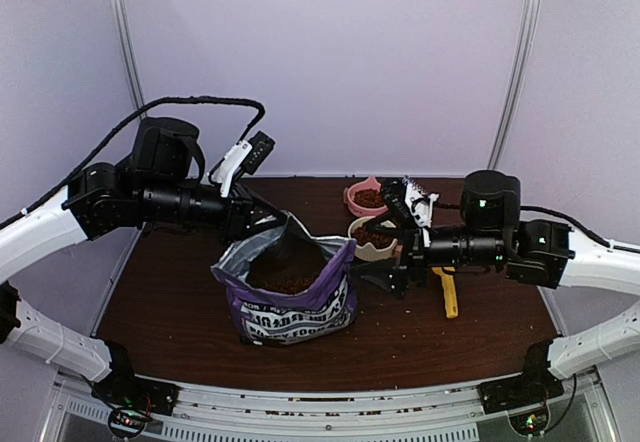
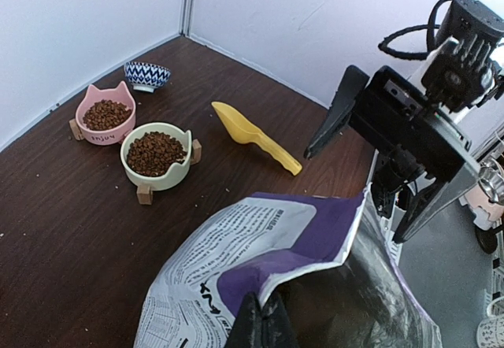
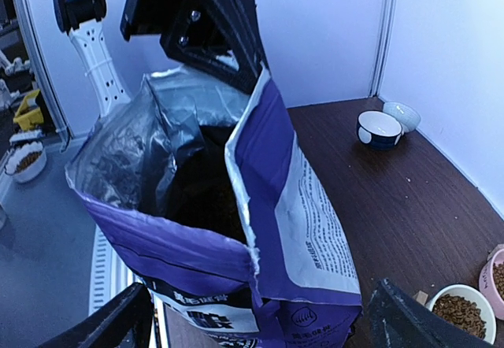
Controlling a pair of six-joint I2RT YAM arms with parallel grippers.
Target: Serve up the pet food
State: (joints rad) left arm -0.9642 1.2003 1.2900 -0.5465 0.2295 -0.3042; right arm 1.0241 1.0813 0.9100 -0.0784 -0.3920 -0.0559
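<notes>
Probably a robotics lab booth: plain white panels (image 1: 330,62) and metal posts (image 1: 517,62) box in 1 dark wooden desk (image 1: 170,292).

One purple-and-white pet-food bag (image 1: 290,297) in front of the right gripper (image 3: 260,324), one yellow plastic scoop (image 1: 447,292) behind it, one pink cat-eared ceramic bowl (image 1: 365,198), one cream ceramic bowl (image 1: 373,239) beside it, and three small bowls (image 3: 380,127) beyond.

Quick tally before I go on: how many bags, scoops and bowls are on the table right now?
Bags: 1, the purple bag
Scoops: 1, the yellow scoop
Bowls: 5, the pink bowl and cream bowl holding kibble, plus the dark blue bowl, pale bowl and blue-patterned bowl near the wall
Total: 7
</notes>
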